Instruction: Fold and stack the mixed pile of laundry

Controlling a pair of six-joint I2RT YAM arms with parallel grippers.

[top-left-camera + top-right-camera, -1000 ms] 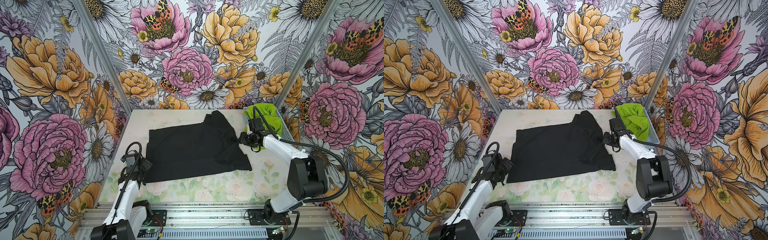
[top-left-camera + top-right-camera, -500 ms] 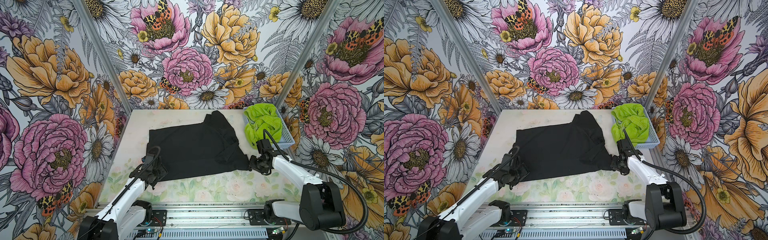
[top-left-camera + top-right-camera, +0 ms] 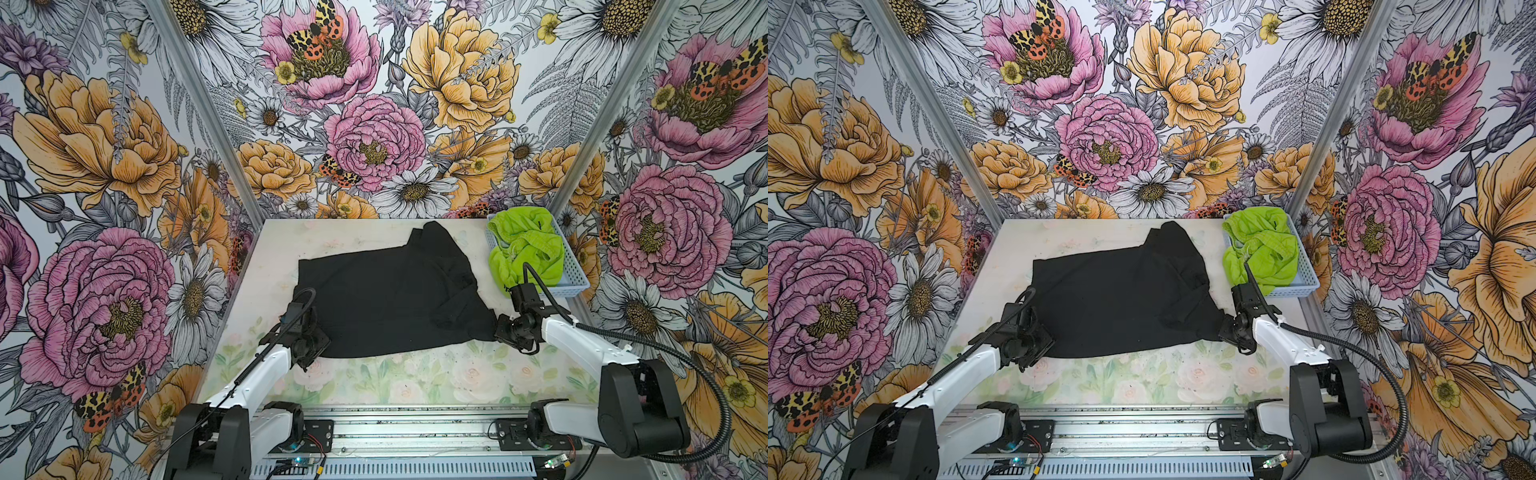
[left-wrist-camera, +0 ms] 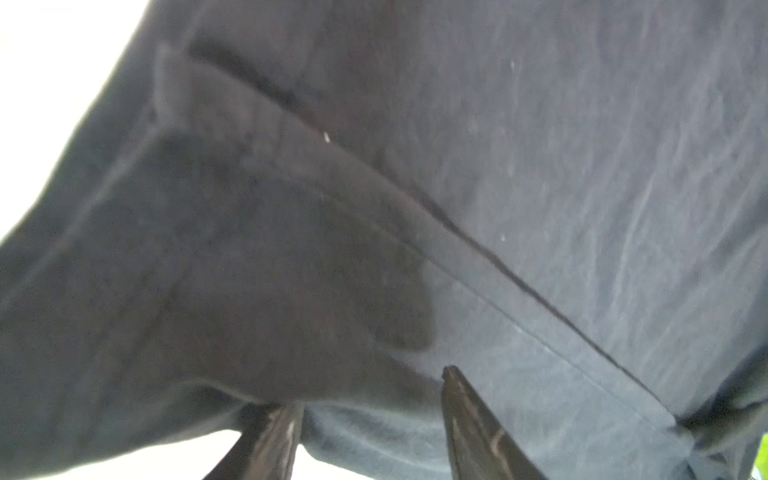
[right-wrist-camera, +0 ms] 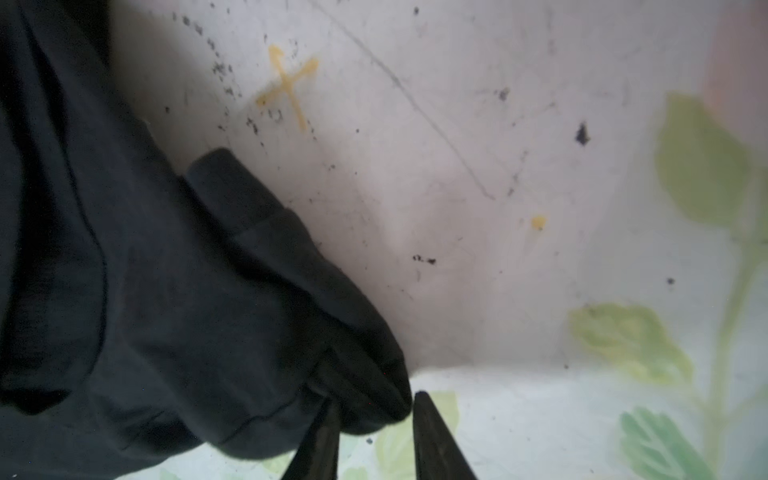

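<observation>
**Arms at the shirt's near corners**

Both top views: left gripper (image 3: 309, 347) and right gripper (image 3: 500, 330) reach low to the black T-shirt (image 3: 386, 299) spread on the desk (image 3: 374, 384). Green shorts (image 3: 525, 253) fill the blue basket (image 3: 578, 276).
Left wrist: jaws apart, straddling the hem (image 4: 519, 320).
Right wrist: jaws narrow about a corner (image 5: 374, 386), grip unclear.

Laundry: black T-shirt (image 3: 386, 299), lime-green shorts (image 3: 525, 249).
T-shirt spread flat at worktop (image 3: 374, 386) centre, rumpled toward 3 o'clock; shorts crumpled in blue basket (image 3: 575, 276) at 2 o'clock.
</observation>
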